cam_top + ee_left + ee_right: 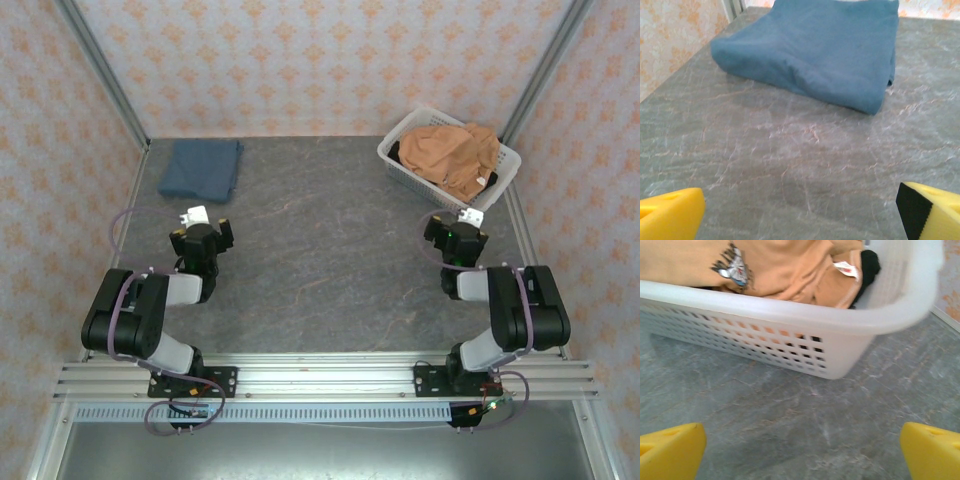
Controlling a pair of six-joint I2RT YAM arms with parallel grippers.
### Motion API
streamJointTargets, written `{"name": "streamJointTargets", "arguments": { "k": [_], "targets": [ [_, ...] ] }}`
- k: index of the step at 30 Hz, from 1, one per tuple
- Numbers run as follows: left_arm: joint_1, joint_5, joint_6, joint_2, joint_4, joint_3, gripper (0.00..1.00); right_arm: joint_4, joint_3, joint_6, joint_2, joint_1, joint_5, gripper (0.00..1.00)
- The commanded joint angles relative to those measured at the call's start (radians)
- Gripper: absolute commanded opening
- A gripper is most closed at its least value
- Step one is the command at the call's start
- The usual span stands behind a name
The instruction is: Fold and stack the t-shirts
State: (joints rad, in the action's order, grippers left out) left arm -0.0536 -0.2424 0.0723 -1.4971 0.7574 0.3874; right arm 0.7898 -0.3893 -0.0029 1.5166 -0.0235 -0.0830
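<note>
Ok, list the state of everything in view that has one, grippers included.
Slate-blue cloth t-shirt: folded, lying on the grey table.
White plastic lattice basket: upright on the table, holding cloth.
Orange-tan cloth t-shirt: unfolded, bunched inside that basket.
Left gripper: open, empty, facing the slate-blue t-shirt.
Right gripper: open, empty, facing the basket.

Desk [330, 270]: grey marbled top, evenly lit. Walls [300, 60] on three sides: pale pink paper with orange floral pattern. Aluminium posts [100, 70] in the far corners, slotted aluminium rail [320, 378] along the near edge.
</note>
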Motion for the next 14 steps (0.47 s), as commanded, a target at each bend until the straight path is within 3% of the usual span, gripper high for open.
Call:
{"name": "streamJointTargets", "arguments": {
  "k": [1,14],
  "targets": [
    [-0.005,-0.015,-0.029,0.003,0.025,0.015,1.00,0.008,-0.015,-0.023,0.002,-0.013,-0.039,0.99],
    [-0.014,-0.025,-0.037,0.003,0.020,0.019,1.00,-0.003,-0.025,-0.044,0.007,-0.013,0.009,0.99]
  ]
}}
